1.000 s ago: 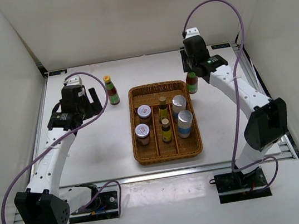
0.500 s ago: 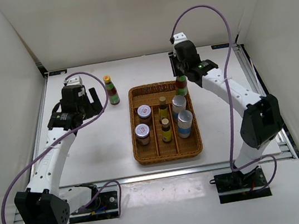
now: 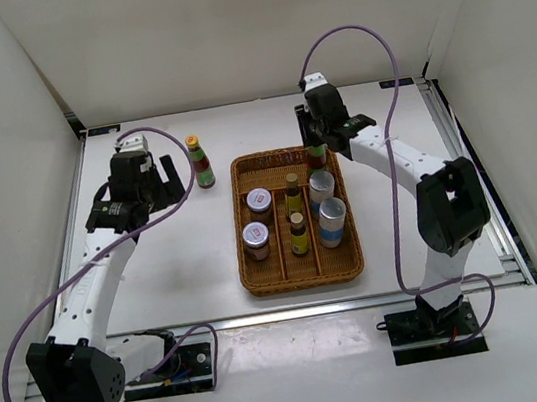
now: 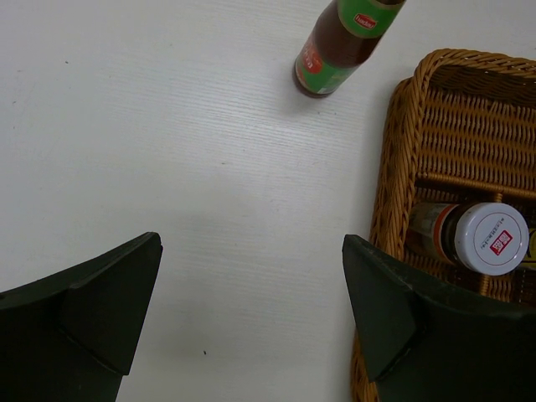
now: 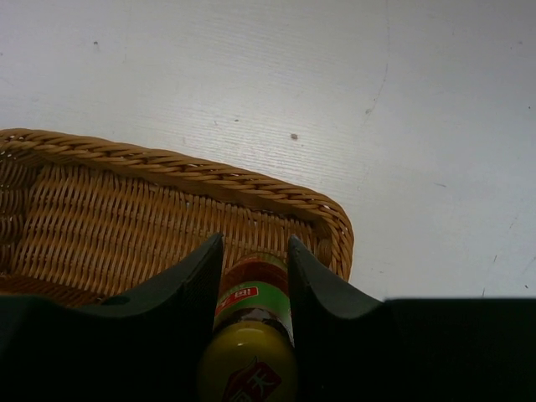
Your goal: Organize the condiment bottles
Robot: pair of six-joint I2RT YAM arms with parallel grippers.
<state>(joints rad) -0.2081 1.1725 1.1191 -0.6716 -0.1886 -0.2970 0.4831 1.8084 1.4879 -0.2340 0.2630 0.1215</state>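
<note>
Eight condiment containers counted in the top view. Six stand in the wicker tray (image 3: 304, 284): pink-lidded jars (image 3: 259, 202) in the left compartment, yellow-labelled mini bottles (image 3: 293, 193) in the middle, silver-lidded cylinders (image 3: 332, 220) in the right. The left sauce bottle (image 3: 201, 162) stands upright on the white table (image 3: 167, 267), apart from the tray's far left corner. The left gripper (image 3: 176, 178) sits just left of that bottle, its jaws spread wide with nothing between them. The right gripper (image 3: 315, 145) is around the right sauce bottle (image 3: 317, 159), upright over the right end of the wide far compartment, just beyond the far cylinder. Cannot tell whether its base touches the wicker.

Left wrist view: left gripper (image 4: 251, 310) fully spread over bare table, holding nothing. Left sauce bottle (image 4: 335, 54) ahead of it, untouched. Tray rim (image 4: 389, 193) by the right finger, one pink-lidded jar (image 4: 481, 239) just inside.

Right wrist view: right gripper (image 5: 253, 251) loosening around the upper part of the right sauce bottle (image 5: 251, 306), below its cap. Red and green label visible between the fingers. Tray's far right corner (image 5: 331, 222) lies directly beyond the bottle, bare table (image 5: 251, 67) past it.
</note>
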